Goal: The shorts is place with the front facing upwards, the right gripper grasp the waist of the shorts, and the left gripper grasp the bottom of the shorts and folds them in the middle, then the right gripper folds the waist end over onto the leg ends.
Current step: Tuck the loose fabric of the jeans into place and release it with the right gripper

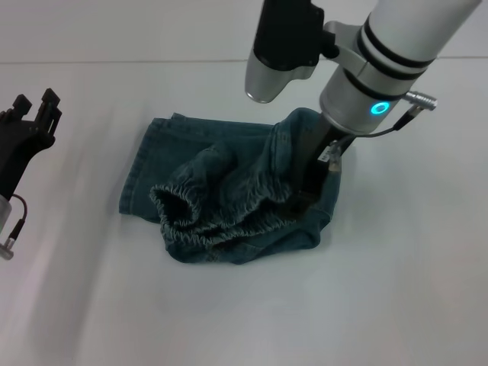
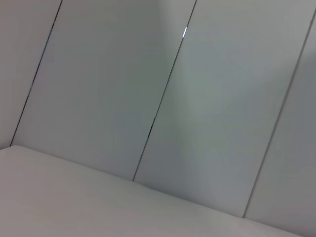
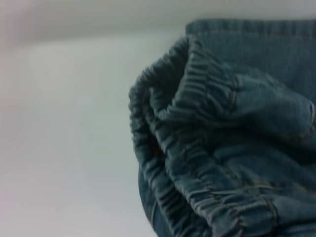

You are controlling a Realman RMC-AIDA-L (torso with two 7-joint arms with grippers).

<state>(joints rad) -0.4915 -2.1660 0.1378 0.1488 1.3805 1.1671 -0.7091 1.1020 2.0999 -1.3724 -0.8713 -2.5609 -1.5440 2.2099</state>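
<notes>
The shorts (image 1: 229, 194) lie bunched in a heap on the white table (image 1: 396, 290), their waist (image 1: 200, 217) curled up and gaping open on the near side of the heap. The right gripper (image 1: 311, 185) is sunk into the heap's right edge, clenched on a raised fold of denim beside the waist. The left gripper (image 1: 30, 122) hangs well left of the shorts, fingers apart, holding nothing.
</notes>
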